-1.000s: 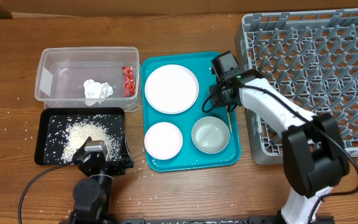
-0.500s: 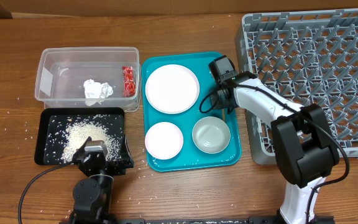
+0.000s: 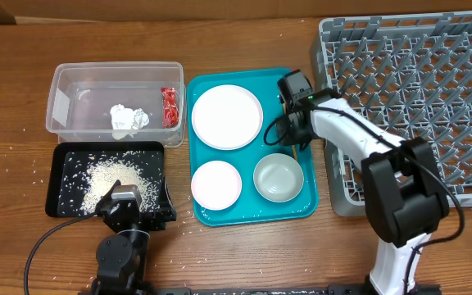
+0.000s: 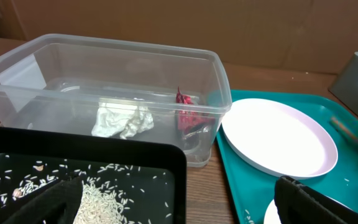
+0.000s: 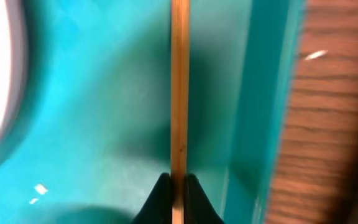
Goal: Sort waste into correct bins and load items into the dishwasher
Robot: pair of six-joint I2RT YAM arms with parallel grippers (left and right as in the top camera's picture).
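My right gripper (image 3: pixel 292 133) is low over the right side of the teal tray (image 3: pixel 252 211). In the right wrist view its jaws (image 5: pixel 179 182) are shut on a thin wooden chopstick (image 5: pixel 179 87). A large white plate (image 3: pixel 226 115), a smaller plate (image 3: pixel 215 183) and a bowl (image 3: pixel 278 177) lie on the teal tray. The clear tub (image 3: pixel 62 80) holds the red wrapper (image 3: pixel 169 106) and white paper wad (image 3: pixel 128 116). The black tray (image 3: pixel 56 176) holds a rice pile (image 3: pixel 113 182). My left gripper (image 4: pixel 179 205) is open and empty at the black tray's near edge.
The grey dish rack (image 3: pixel 416 98) fills the right side, its left wall just right of my right arm. Loose rice grains (image 3: pixel 33 174) are scattered on the wooden table right of the black tray. The table's front edge is close behind my left arm.
My right wrist shifted slightly sideways over the tray's right side, still at the chopstick. My left arm has not moved.
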